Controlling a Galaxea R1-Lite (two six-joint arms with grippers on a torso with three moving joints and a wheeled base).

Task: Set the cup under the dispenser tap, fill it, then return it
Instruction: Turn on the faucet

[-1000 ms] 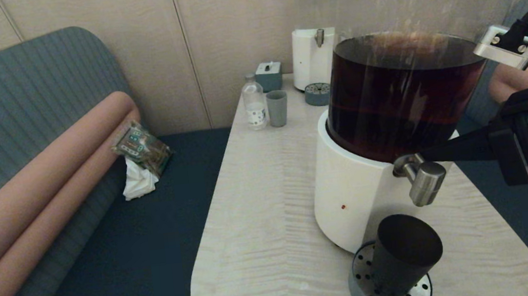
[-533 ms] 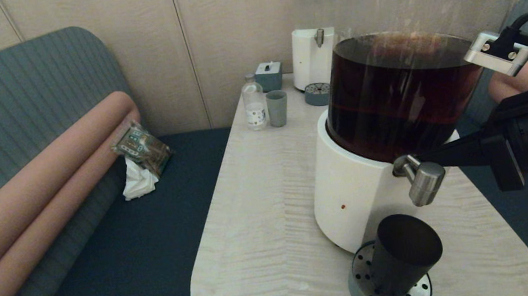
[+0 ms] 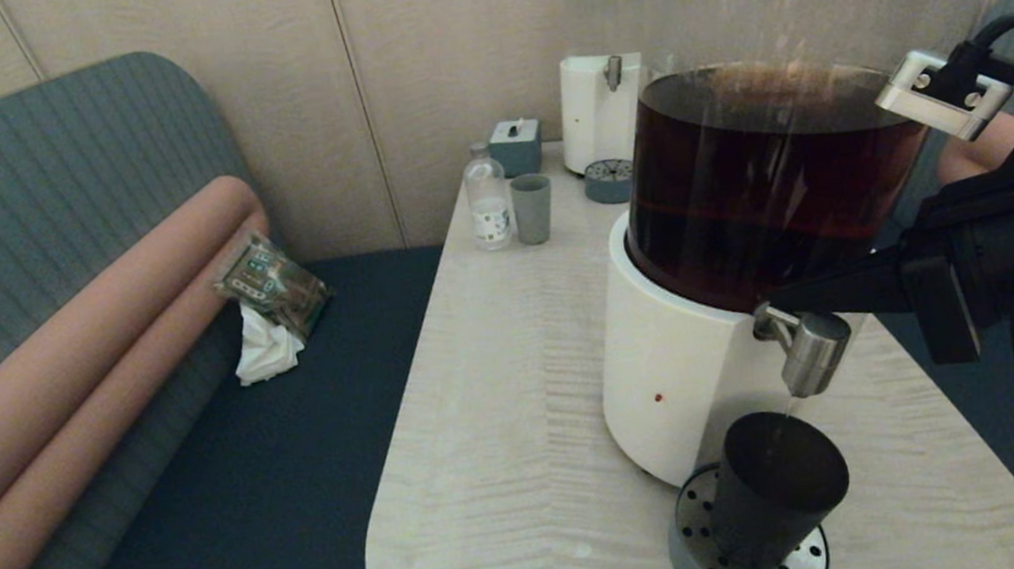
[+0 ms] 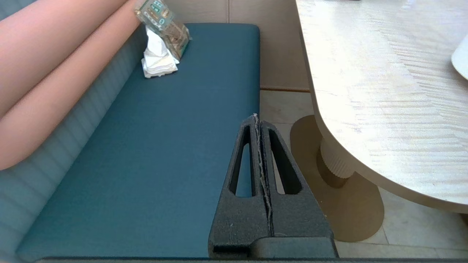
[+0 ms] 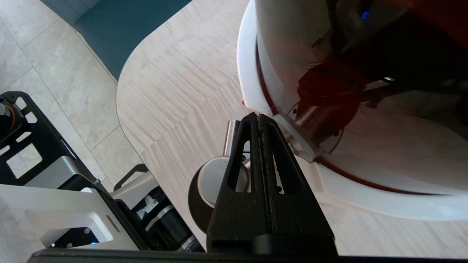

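Observation:
The black cup (image 3: 778, 482) stands upright on the perforated drip tray (image 3: 700, 547), directly under the steel dispenser tap (image 3: 808, 349). A thin stream runs from the nozzle into the cup. My right gripper (image 3: 777, 301) is shut with nothing between its fingers, and its tips press against the tap from the right, just below the tank of dark liquid (image 3: 779, 180). From the right wrist, the shut gripper (image 5: 259, 117) lies over the tap's round top (image 5: 214, 180), and the cup's dark rim (image 5: 193, 204) shows beneath. My left gripper (image 4: 257, 118) is shut and parked over the blue bench.
At the table's far end stand a smaller clear-liquid dispenser (image 3: 603, 76), a grey-green cup (image 3: 533, 208), a small bottle (image 3: 487, 197) and a grey box (image 3: 516, 145). A packet with tissue (image 3: 268, 295) lies on the bench. The table's rounded front edge (image 3: 383, 542) is close.
My right gripper has moved left against the tap, which has shifted a little left. A thin stream now falls from the nozzle into the cup. The cup has not moved.

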